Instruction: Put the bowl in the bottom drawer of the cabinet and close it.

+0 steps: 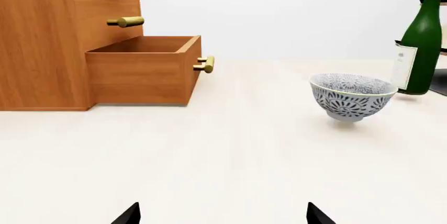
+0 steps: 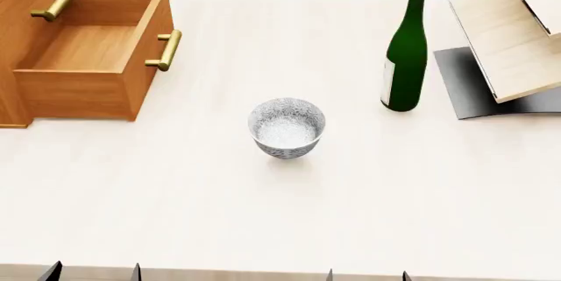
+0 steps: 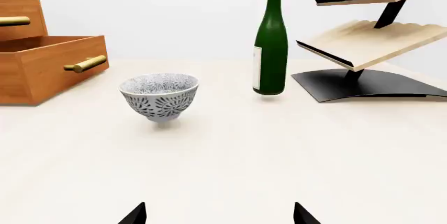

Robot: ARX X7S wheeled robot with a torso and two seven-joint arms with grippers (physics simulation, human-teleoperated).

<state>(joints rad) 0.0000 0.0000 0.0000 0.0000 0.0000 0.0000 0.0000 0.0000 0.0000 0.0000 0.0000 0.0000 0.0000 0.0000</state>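
With the bottom drawer (image 2: 83, 48) already open and the bowl (image 2: 287, 127) untouched on the table (image 2: 280, 215), both grippers' fingers (image 3: 136, 214) spread apart, grasping the bowl seems next.

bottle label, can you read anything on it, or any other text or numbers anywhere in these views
No text can be read anywhere.
The green wine bottle has a pale label, but any print on it is too small and blurred to make out.
The bowl carries only a floral pattern; the cabinet is plain.
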